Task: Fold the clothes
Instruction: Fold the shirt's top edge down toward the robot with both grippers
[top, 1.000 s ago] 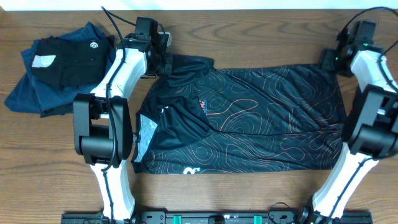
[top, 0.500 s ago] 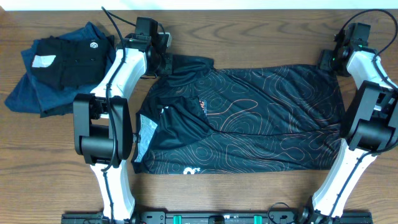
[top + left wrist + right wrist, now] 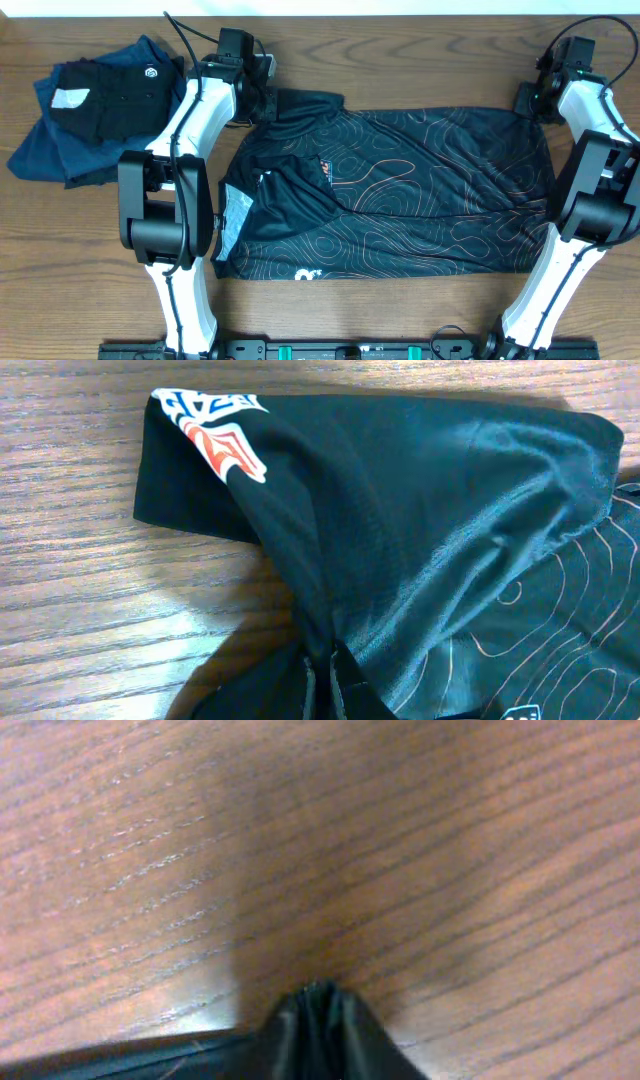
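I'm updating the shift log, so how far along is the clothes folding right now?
Done, it seems: a pile of dark garments sits set aside at the table's far left. In hand: the black T-shirt lies spread out, the left gripper shut on its sleeve end and the right gripper closing on a far hem corner. Left: the T-shirt's main folds, then stacking it.

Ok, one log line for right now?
phase: grasping | left fingers: shut on shirt near sleeve | right fingers: closing on hem corner | other clothes: piled far left
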Robot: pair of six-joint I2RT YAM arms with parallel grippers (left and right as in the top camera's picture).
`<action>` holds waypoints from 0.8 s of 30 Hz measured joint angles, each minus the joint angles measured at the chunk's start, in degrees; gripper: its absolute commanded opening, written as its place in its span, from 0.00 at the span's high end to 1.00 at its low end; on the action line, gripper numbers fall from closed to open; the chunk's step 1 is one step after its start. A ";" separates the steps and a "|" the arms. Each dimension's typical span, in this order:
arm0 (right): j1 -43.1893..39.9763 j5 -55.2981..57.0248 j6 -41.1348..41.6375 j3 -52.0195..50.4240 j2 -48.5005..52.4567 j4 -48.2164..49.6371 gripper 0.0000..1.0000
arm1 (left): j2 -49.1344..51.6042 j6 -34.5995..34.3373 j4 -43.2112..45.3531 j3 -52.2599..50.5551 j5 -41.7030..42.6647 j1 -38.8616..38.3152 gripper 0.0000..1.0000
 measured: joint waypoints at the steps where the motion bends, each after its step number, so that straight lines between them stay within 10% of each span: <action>1: 0.02 0.00 -0.07 0.00 0.00 0.00 0.99 | 0.00 0.00 -0.02 0.00 0.00 0.00 0.94; 24: 0.11 8.35 0.28 1.55 -11.98 -24.20 0.99 | -12.98 -0.39 -11.50 0.13 0.28 2.23 0.94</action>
